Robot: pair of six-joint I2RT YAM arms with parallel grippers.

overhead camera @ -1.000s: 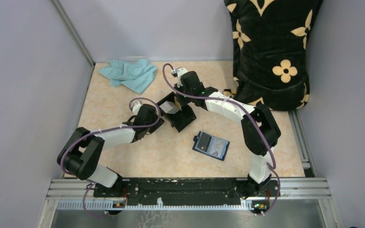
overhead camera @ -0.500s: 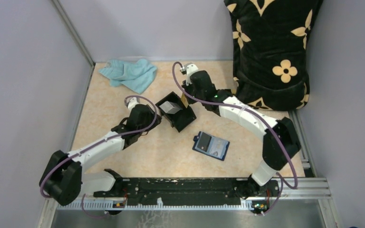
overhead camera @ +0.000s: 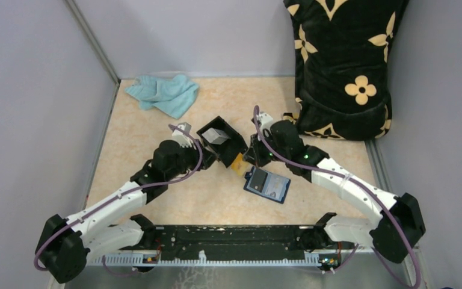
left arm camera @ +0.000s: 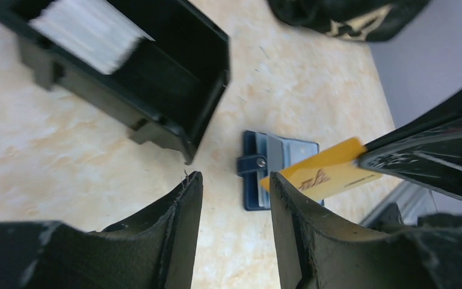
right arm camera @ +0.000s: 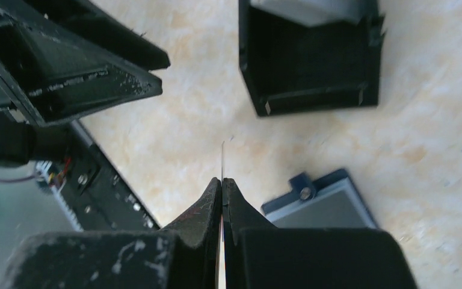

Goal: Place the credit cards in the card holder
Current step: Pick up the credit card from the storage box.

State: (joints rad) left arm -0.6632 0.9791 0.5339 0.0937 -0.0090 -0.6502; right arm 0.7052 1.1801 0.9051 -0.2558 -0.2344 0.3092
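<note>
Two grey walls (overhead camera: pixel 30 90) flank the beige marbled tabletop (overhead camera: pixel 216 201); left pincer (left arm camera: pixel 233 180) spread, right pincer (right arm camera: pixel 222 180) pinching the orange card (left arm camera: pixel 322 171).

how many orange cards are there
1: the orange card, pinched in the right end effector beside the black box. More could hide in its pale stack.

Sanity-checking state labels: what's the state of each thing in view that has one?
left pincer: open, empty.
right pincer: shut on orange card.
orange card: gripped at one end, not yet in card holder.
card holder: lying open, tab unsnapped.
black box: open-topped, white cards inside.
cloth: crumpled.
</note>
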